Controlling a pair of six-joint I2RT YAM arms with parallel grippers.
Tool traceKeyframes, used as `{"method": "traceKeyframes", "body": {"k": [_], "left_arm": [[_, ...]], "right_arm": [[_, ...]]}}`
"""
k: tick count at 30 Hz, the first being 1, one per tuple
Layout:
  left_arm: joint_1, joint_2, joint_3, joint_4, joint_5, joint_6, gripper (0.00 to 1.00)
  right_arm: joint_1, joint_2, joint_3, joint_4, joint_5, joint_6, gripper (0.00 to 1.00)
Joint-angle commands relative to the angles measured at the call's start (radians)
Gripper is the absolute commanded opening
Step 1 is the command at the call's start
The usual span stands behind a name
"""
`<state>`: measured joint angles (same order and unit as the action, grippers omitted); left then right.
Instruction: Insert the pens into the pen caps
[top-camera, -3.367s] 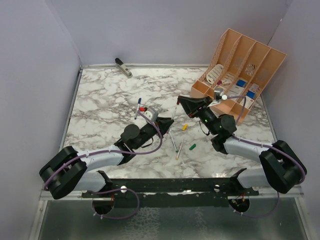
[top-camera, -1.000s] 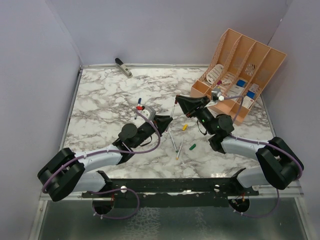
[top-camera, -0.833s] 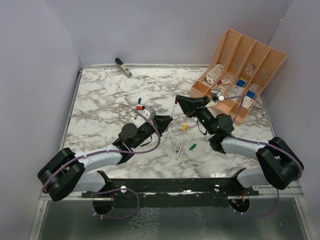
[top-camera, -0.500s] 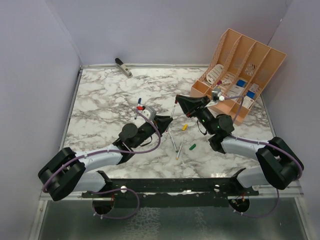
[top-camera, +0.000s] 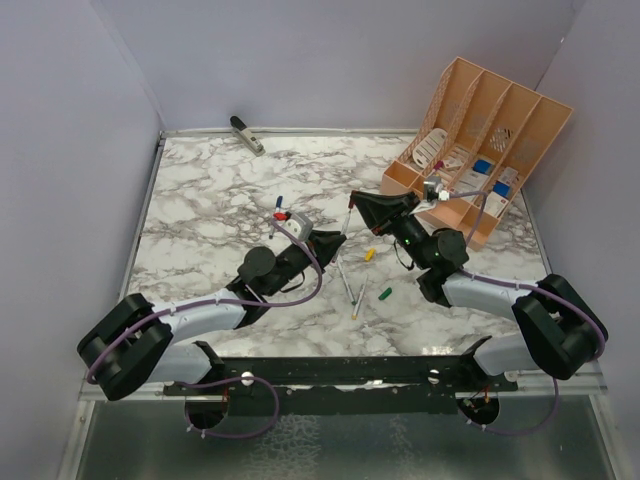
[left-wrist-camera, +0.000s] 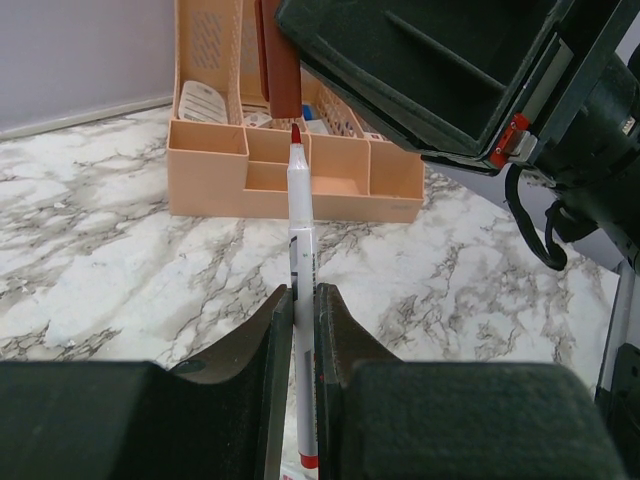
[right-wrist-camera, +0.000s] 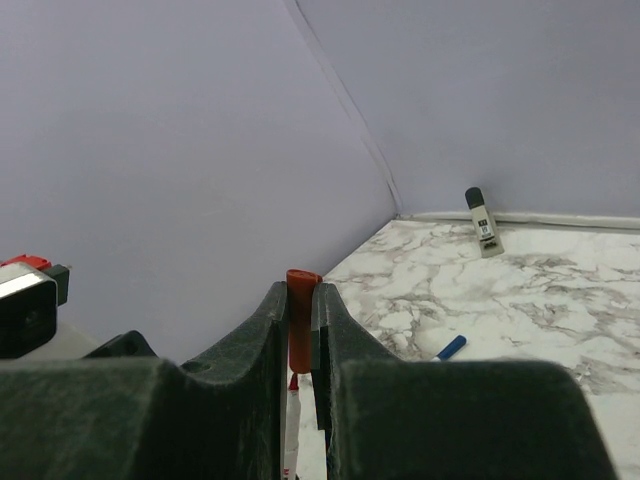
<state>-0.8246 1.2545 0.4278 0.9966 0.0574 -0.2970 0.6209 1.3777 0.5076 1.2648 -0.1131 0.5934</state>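
The tabletop (top-camera: 210, 200) is patterned like white marble with grey veins. The red-tipped pen (left-wrist-camera: 301, 250) is coloured silvery-white along its barrel, and the red cap (right-wrist-camera: 299, 310) is seen in a darker red. Black is shown on the fingers (left-wrist-camera: 200, 410) of the left gripper (left-wrist-camera: 302, 295) and of the right gripper (right-wrist-camera: 299, 295). A yellow cap (top-camera: 369, 255) and a green cap (top-camera: 385, 294) are noted. The organizer (top-camera: 500, 110) is coloured pale orange, and the walls (top-camera: 330, 60) are coloured pale lilac.
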Motion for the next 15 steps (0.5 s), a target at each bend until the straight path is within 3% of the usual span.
{"method": "traceKeyframes", "body": {"k": [1, 15], "left_arm": [[0.002, 0.013, 0.021, 0.042, 0.014, 0.015, 0.0], [0.001, -0.004, 0.011, 0.05, 0.004, 0.029, 0.0]], "right_arm": [[0.007, -0.02, 0.02, 0.001, -0.029, 0.009, 0.01], [0.007, -0.019, 0.011, -0.007, -0.034, 0.016, 0.01]]}}
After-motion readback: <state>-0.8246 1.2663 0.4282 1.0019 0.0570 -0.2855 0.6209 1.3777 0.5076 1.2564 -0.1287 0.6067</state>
